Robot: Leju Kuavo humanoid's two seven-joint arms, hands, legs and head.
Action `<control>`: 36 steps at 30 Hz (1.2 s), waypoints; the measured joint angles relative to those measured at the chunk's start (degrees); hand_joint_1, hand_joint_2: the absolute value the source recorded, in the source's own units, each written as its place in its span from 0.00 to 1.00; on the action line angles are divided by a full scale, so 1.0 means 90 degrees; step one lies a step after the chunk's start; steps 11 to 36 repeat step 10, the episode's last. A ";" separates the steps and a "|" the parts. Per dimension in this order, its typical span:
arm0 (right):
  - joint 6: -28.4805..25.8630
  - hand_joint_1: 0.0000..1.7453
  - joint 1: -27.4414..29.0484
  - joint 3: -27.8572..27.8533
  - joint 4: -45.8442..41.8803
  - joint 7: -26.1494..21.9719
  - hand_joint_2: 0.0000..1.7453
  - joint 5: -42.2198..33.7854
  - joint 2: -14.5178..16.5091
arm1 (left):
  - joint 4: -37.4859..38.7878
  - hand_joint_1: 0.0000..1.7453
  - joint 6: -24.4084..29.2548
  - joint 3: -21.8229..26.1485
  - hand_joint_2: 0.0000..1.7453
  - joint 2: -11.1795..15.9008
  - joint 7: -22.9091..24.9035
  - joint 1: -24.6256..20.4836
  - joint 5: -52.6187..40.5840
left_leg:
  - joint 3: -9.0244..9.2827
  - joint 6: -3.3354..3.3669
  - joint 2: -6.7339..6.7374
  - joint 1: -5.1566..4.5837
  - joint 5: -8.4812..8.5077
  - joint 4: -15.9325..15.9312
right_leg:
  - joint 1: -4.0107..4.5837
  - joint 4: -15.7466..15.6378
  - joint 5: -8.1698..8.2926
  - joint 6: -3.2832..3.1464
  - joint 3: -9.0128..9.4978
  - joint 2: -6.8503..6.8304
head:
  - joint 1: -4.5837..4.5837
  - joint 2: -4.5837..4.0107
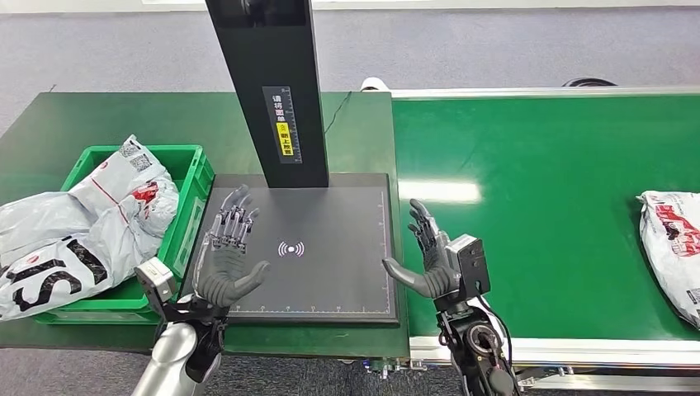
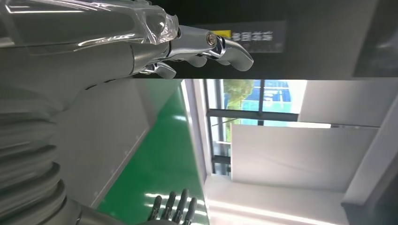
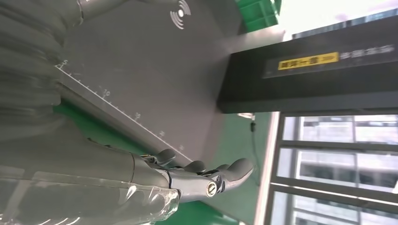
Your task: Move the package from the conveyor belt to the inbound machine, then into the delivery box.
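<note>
Green conveyor belt [image 1: 528, 190] just right of the inbound machine [image 1: 330, 247], our left hand [image 1: 227, 256] over its dark plate, fingers spread and empty, our right hand [image 1: 429, 260] at its right edge, likewise empty, package [image 1: 673, 247] lying far right of it on the belt, delivery box [image 1: 186, 214] of bags just left.

Box [image 1: 188, 158] left of machine [image 1: 330, 247]; belt [image 1: 528, 206] right, package [image 1: 673, 247] probably on it.

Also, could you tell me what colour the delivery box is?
Green; the delivery box shows best in the head view.
</note>
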 joint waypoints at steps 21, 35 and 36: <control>0.0100 0.00 -0.0156 0.0131 0.0394 -0.0123 1.00 0.0151 0.0020 | 0.0622 0.00 -0.0454 -0.0007 1.00 -0.0105 0.0632 -0.0043 0.0580 | -0.0001 0.0000 0.0001 0.0000 -0.0001 0.0000 | 0.0000 0.0000 0.0000 0.0000 -0.0001 0.0000 | 0.0002 0.0000; 0.0100 0.00 -0.0156 0.0131 0.0394 -0.0123 1.00 0.0151 0.0020 | 0.0622 0.00 -0.0454 -0.0007 1.00 -0.0105 0.0632 -0.0043 0.0580 | -0.0001 0.0000 0.0001 0.0000 -0.0001 0.0000 | 0.0000 0.0000 0.0000 0.0000 -0.0001 0.0000 | 0.0002 0.0000; 0.0100 0.00 -0.0156 0.0131 0.0394 -0.0123 1.00 0.0151 0.0020 | 0.0622 0.00 -0.0454 -0.0007 1.00 -0.0105 0.0632 -0.0043 0.0580 | -0.0001 0.0000 0.0001 0.0000 -0.0001 0.0000 | 0.0000 0.0000 0.0000 0.0000 -0.0001 0.0000 | 0.0002 0.0000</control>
